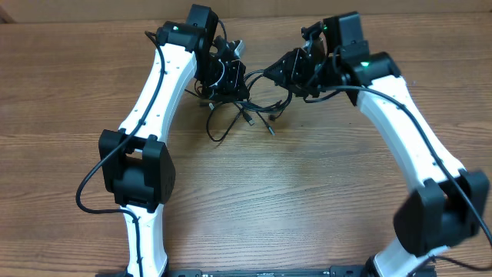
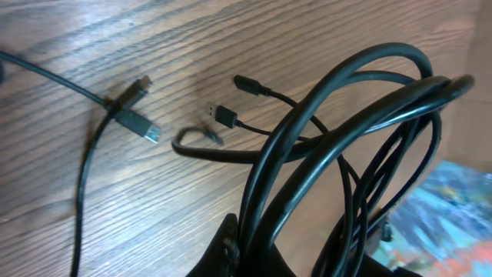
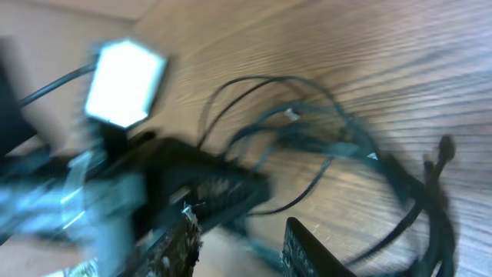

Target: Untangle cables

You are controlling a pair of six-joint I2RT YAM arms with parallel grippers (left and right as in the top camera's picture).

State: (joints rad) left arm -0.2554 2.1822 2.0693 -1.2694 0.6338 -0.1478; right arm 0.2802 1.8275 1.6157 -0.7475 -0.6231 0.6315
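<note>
- The left tool (image 1: 228, 80) is clamped on a bunch of black cables (image 2: 270, 150); in the left wrist view their loops rise from between its fingers and stand clear of the wooden desk (image 1: 307, 192).
- The right tool (image 3: 242, 225) has its fingers apart. Its view is blurred, and whether a cord lies in the gap cannot be told.
- From overhead, the tangle sits at the far middle of the desk, between the two tools. Loose strands trail from it toward the near side.
- Several strands arc from the bunch across to the right tool.
- Four plug ends show against the wood beside the lifted loops: two silver-tipped USB plugs (image 2: 144, 129), a smaller plug (image 2: 223, 115), and a slim dark plug (image 2: 247, 82).
</note>
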